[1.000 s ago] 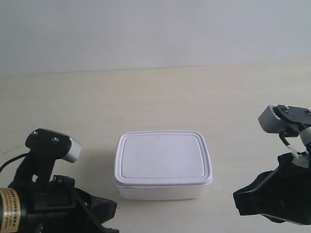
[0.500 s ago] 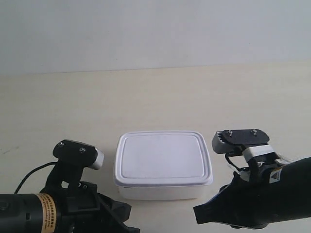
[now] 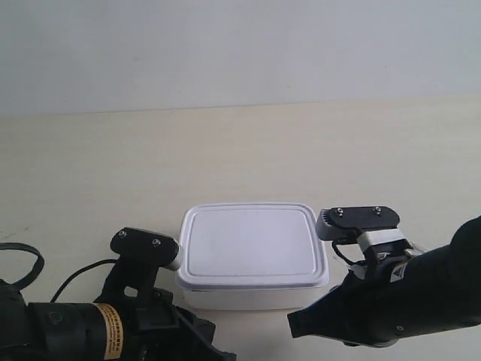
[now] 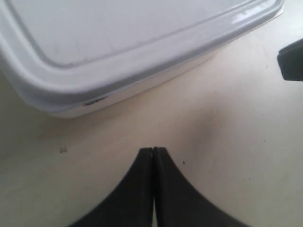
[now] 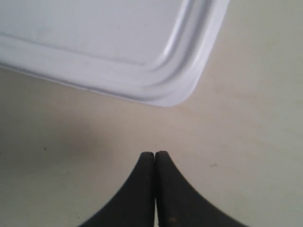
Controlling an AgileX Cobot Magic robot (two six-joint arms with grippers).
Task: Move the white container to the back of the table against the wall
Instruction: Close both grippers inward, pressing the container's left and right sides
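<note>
The arm at the exterior view's left (image 3: 113, 323), black with a yellow label band (image 3: 111, 331), is seen low over the table (image 3: 240, 150). Its pale wrist camera housing (image 3: 150, 244) lies just beside the near corner of the white container (image 3: 254, 252) on that side; whether they touch cannot be told. A black cable (image 3: 22, 259) is looped beside this arm.

The white container is set flat on the table in the near middle of the tabletop, with its lid on. It is well apart from the wall (image 3: 240, 53) at the back, and a broad stretch of bare table lies between them.

The arm at the exterior view's right (image 3: 398, 293) is placed just beside the container's other near corner.

In the left wrist view, the left gripper (image 4: 153, 150) is shown with its black fingers pressed together and nothing held. It is aimed at the container's side, with a strip of table between.

In the right wrist view, the right gripper (image 5: 155, 153) is likewise drawn closed and empty. It is near a rounded corner of the lid but apart from it.
</note>
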